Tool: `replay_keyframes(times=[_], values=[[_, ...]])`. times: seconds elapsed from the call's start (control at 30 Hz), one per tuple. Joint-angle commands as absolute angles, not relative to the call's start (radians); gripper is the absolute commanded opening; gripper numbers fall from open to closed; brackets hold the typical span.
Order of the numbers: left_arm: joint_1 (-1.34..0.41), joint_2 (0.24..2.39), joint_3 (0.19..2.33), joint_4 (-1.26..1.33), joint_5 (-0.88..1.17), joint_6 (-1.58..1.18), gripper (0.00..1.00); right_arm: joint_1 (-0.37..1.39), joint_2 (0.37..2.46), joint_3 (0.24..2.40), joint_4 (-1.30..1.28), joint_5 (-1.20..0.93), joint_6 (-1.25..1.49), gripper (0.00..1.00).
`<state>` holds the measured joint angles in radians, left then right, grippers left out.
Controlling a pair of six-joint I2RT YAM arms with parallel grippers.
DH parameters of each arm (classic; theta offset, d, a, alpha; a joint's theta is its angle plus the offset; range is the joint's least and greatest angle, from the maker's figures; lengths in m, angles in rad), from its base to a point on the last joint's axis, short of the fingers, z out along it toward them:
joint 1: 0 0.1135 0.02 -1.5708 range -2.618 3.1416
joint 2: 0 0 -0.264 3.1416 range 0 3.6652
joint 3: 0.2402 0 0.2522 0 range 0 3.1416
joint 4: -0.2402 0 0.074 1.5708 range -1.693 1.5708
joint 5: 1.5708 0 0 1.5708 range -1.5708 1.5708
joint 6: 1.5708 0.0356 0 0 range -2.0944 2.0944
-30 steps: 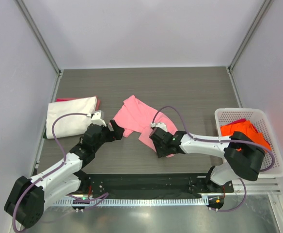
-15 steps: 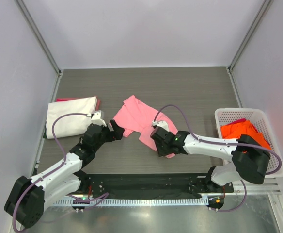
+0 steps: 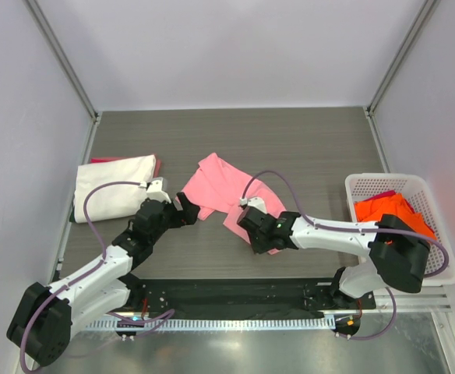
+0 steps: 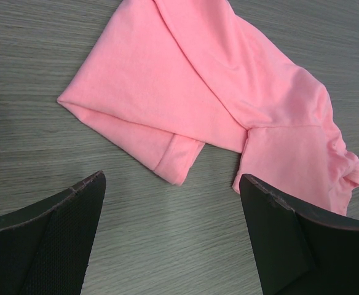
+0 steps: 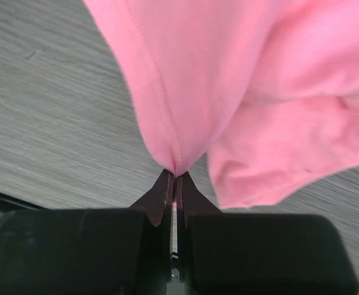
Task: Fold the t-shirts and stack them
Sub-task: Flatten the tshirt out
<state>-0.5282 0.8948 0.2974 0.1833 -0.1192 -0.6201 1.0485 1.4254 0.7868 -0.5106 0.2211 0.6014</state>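
Your worktop [image 3: 290, 144] carries a white mesh basket [image 3: 365, 184] at its right edge, with an orange t-shirt [image 3: 391, 209] inside. The pink t-shirt [image 3: 221, 185] lies crumpled in the middle, and a folded cream-white t-shirt [image 3: 111, 187] sits far left. Your right fingers [image 5: 174, 187] are pressed together, clamped on the pink t-shirt's near edge. Your left fingers [image 3: 187, 209] stand wide apart just beside its left corner.

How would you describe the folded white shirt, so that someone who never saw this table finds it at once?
Start at the grey wooden table and go to its left edge. There lies a cream-white t-shirt, resting on a red t-shirt whose edge peeks out. Unlike the crumpled pink t-shirt mid-table, it is folded into a neat rectangle.
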Motion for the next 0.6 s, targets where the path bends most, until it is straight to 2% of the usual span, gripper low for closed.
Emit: replay_keyframes(times=[0.0, 0.1, 0.23, 0.43, 0.57], values=[[-0.528, 0.894, 0.324, 0.225, -0.114, -0.607, 0.91, 1.052, 1.368, 0.883, -0.602, 0.379, 0.615, 0.01], [-0.528, 0.905, 0.328, 0.23, -0.126, -0.618, 0.92, 1.025, 1.31, 0.966, -0.696, 0.521, 0.652, 0.01], [-0.528, 0.956, 0.382, 0.193, -0.132, -0.685, 0.92, 0.95, 1.157, 1.043, -0.863, 0.818, 0.755, 0.01], [-0.529, 1.094, 0.532, 0.097, -0.101, -0.721, 0.9, 0.787, 0.852, 1.178, -0.858, 0.928, 0.692, 0.01], [-0.532, 1.15, 0.586, 0.092, -0.097, -0.747, 0.9, 0.764, 0.894, 1.357, -0.9, 0.926, 0.563, 0.01]])
